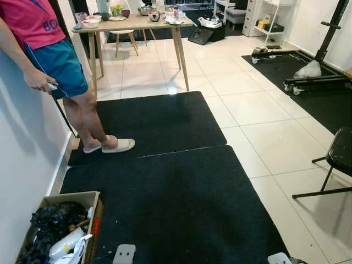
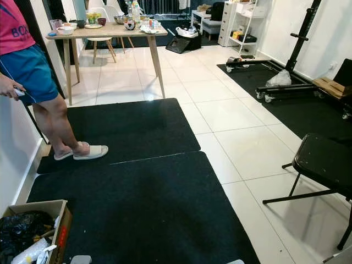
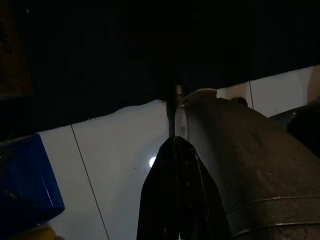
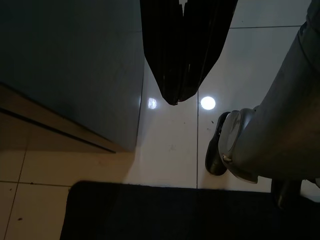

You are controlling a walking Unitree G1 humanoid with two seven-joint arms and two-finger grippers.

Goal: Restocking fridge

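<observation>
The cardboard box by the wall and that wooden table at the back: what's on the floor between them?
Between the cardboard box and the wooden table, the eye views show two black mats, then pale tile. A person in slippers stands at the far mat's edge.

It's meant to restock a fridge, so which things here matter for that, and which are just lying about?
For the job:
table with food and bowls
both grippers, left and right, hanging idle

Just lying about:
cardboard box of rubbish
black mats
black chair
weight rack
</observation>
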